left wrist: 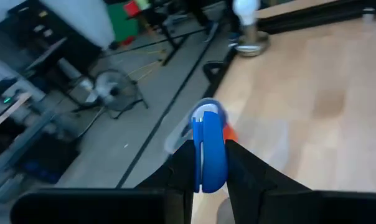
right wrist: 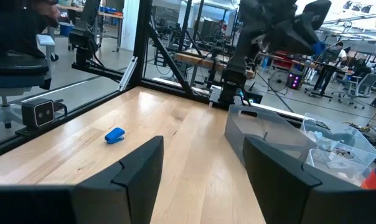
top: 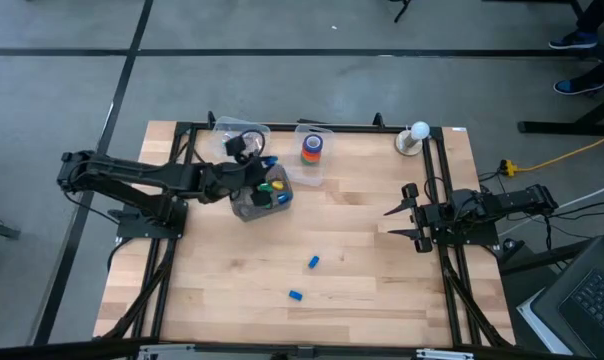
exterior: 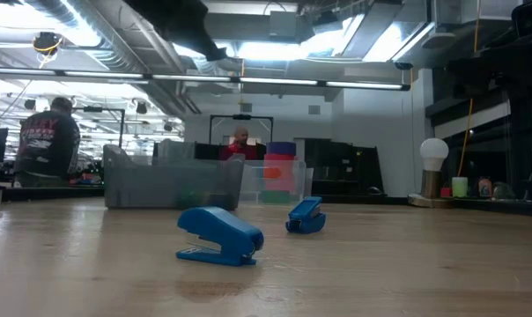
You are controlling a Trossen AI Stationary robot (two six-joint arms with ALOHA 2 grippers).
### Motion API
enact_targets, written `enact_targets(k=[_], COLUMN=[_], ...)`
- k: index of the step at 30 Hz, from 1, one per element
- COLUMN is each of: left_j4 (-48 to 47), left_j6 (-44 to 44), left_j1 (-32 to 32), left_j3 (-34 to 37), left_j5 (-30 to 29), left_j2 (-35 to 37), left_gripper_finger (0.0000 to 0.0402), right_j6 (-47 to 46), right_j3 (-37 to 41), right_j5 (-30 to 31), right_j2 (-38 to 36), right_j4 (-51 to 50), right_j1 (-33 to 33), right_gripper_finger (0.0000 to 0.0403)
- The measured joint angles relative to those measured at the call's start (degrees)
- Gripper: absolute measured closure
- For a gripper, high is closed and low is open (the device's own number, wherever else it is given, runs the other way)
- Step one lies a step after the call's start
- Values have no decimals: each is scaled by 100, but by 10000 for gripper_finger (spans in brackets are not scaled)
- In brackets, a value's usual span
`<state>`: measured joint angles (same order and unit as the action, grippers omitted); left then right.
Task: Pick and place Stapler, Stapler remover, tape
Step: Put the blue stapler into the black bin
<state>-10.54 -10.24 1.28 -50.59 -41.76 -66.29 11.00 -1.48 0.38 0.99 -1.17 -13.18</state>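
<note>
A tabletop [top: 382, 250] carries two clear bins along its far edge and a grey one in front of them. The left bin [top: 252, 195] sits left of centre, with the left hand [top: 265, 172] above it, clamped on a stapler. Just right of it, the second bin [top: 315, 155] holds stacked tape [top: 313, 149]. A lamp [top: 414, 138] stands at the far right corner. Two more staplers lie near the front edge: one [top: 312, 262] at centre, another [top: 295, 295] nearer the front. The right hand [top: 402, 220] rests at the right edge.

no legible text, labels, brands or numbers anywhere
</note>
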Motion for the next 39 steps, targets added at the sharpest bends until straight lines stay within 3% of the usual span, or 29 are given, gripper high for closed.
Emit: enact_targets(k=[5,11,22,29,39], left_j4=[-515,-1943,-3781,-3927,-3685], left_j6=[792,2635,4720,5020,5014], left_j1=[-166,-504,-997,-1044,-1039], left_j3=[-2,-2,-2,-2,-2], left_j5=[-232,-126,1498,1743,1779], left_j2=[0,0,-429,-906,-1090], left_gripper_finger=[340,338,338,334,285], right_j6=[-2,0,0,-1,-1], right_j3=[0,0,0,-2,-1], right_j5=[0,0,0,0,0], right_j2=[0,0,0,0,0], right_j4=[0,0,-2,-1,-2], right_j1=[-1,0,1,0,0], right_gripper_finger=[178,178,178,178,178])
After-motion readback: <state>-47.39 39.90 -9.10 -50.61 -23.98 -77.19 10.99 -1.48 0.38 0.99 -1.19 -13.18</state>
